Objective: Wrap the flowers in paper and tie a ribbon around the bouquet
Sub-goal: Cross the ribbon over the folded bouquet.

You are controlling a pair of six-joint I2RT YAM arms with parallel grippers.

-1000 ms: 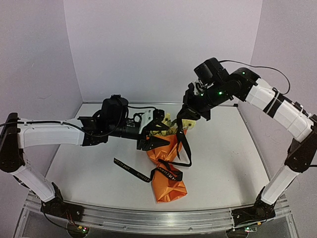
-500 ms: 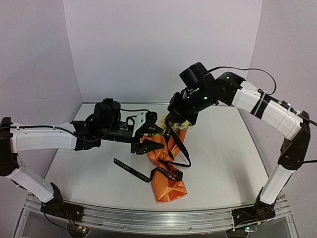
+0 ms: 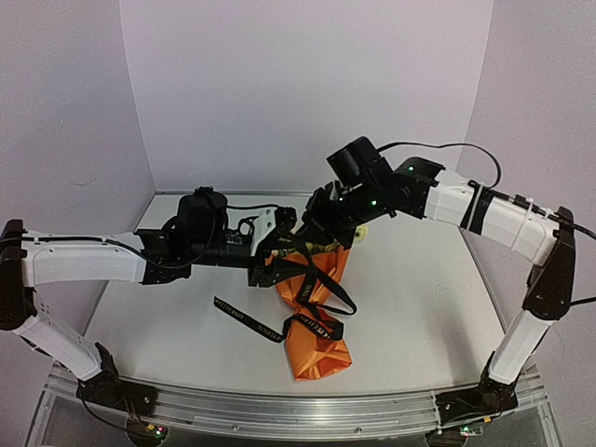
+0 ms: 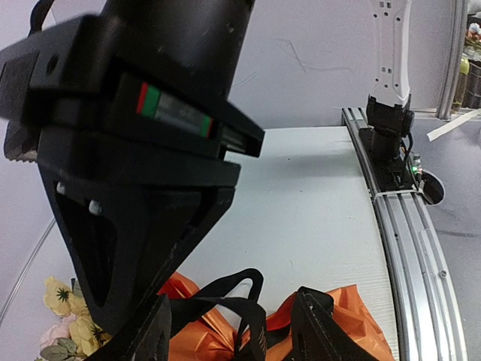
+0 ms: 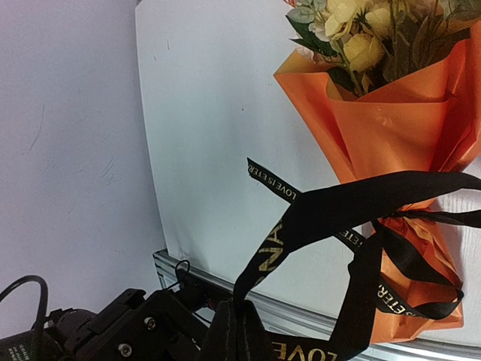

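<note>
The ribbon (image 3: pixel 321 291) is hanging in slack black loops over the bouquet (image 3: pixel 317 349), which is lying mid-table with its flowers (image 5: pixel 361 30) pointing far and its narrow end near; one tail is trailing on the table (image 3: pixel 419 298) to the near left. It is looking light, limp and fairly slick, so I judge it is answering only to pulling and is best pinched flat across its width, close to the loop. The paper (image 5: pixel 391 113) is seeming thin and easily creased, so the banded waist is the safest hold. The right tool (image 5: pixel 240 331) is staying clamped on the ribbon. The left tool (image 4: pixel 233 331) is standing with its jaws apart, ribbon strands passing between them. Since a second ago the right arm is swinging left and lower over the blooms, dragging the loop leftward, while the left arm is drawing back slightly; the bouquet and tail are keeping their places.
</note>
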